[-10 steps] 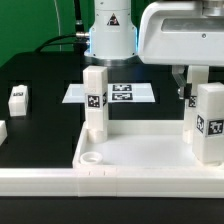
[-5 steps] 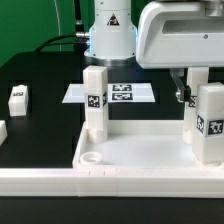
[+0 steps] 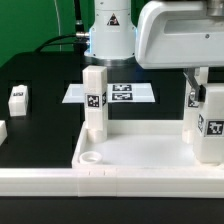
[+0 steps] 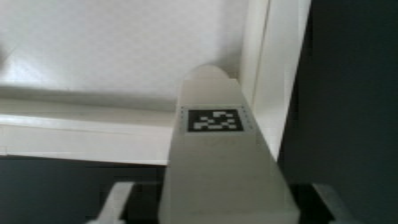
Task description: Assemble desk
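The white desk top (image 3: 140, 150) lies at the front, rim up, with a round socket (image 3: 92, 157) at its near corner. One tagged leg (image 3: 95, 100) stands upright in its far corner on the exterior view's left. My gripper (image 3: 203, 95) is shut on a second tagged leg (image 3: 208, 122) and holds it upright over the tray's corner on the exterior view's right. In the wrist view this leg (image 4: 222, 150) runs out from between my fingers (image 4: 125, 200) toward the tray corner (image 4: 107, 60). The leg's foot is visible.
The marker board (image 3: 120, 93) lies behind the tray. A loose tagged leg (image 3: 18, 98) lies on the black table at the exterior view's left, and another white part (image 3: 3, 130) shows at the left edge. A low white rail (image 3: 110, 182) runs along the front.
My gripper has turned in place. The standing leg and the loose parts have not moved.
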You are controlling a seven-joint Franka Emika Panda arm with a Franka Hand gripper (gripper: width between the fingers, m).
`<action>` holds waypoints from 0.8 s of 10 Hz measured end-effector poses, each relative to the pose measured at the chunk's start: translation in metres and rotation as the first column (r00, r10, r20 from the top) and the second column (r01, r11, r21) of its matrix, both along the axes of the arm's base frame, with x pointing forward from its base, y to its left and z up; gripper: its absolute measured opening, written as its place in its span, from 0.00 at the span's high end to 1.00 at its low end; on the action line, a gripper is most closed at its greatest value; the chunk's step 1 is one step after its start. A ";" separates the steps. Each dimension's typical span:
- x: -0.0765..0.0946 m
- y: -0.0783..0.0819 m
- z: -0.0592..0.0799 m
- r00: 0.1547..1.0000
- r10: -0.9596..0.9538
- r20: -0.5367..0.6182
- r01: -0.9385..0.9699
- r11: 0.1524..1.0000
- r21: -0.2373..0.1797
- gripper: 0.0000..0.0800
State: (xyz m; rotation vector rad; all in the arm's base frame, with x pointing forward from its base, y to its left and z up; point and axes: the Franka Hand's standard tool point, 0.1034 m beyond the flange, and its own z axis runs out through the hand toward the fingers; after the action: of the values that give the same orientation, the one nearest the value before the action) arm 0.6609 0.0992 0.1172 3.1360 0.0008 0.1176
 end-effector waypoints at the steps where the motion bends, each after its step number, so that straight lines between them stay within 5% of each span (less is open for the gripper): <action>1: 0.000 0.000 0.000 1.000 -0.021 0.000 0.021 1.000 0.002 0.64; 5: 0.000 0.000 0.000 0.969 -0.248 -0.002 0.248 0.968 0.019 0.64; 8: 0.000 -0.001 -0.002 0.837 -0.546 -0.018 0.546 0.835 0.063 0.64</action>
State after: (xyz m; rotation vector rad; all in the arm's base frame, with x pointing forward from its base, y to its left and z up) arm 0.6608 0.0978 0.1157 3.0476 -0.9106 0.1140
